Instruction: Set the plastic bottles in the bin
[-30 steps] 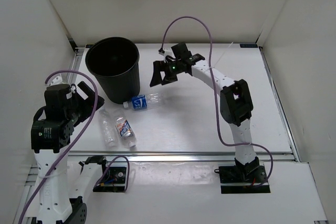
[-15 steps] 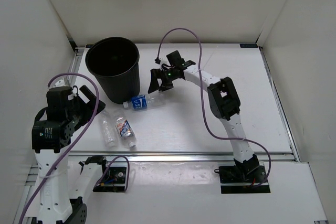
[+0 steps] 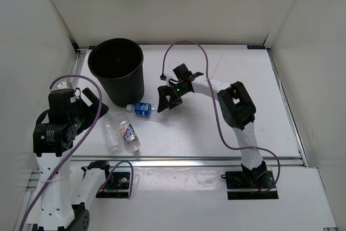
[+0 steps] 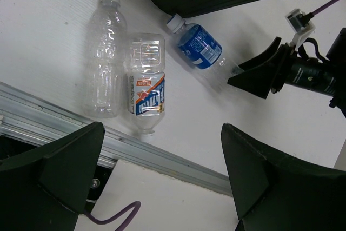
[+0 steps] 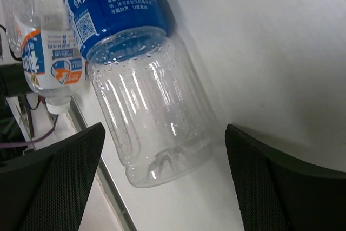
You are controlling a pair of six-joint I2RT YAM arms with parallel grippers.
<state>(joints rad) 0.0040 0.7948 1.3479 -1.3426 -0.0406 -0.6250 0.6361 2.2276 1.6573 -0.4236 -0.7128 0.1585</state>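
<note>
Your right pincer [image 3: 165, 100] is spread around the base of the blue-label bottle [image 3: 143, 108], which lies on the table [image 3: 216, 125] with its cap by the bin [image 3: 128, 87]. Your left pincer [image 3: 96, 103] hangs spread.

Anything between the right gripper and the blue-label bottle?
Nothing visible. The right gripper is open, with one finger on either side of the clear base end of the blue-label bottle, which lies on its side on the table.

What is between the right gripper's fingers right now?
The clear bottom end of the blue-label bottle, lying on the table. The right wrist view shows it between the open fingers of the right gripper, not clamped.
</note>
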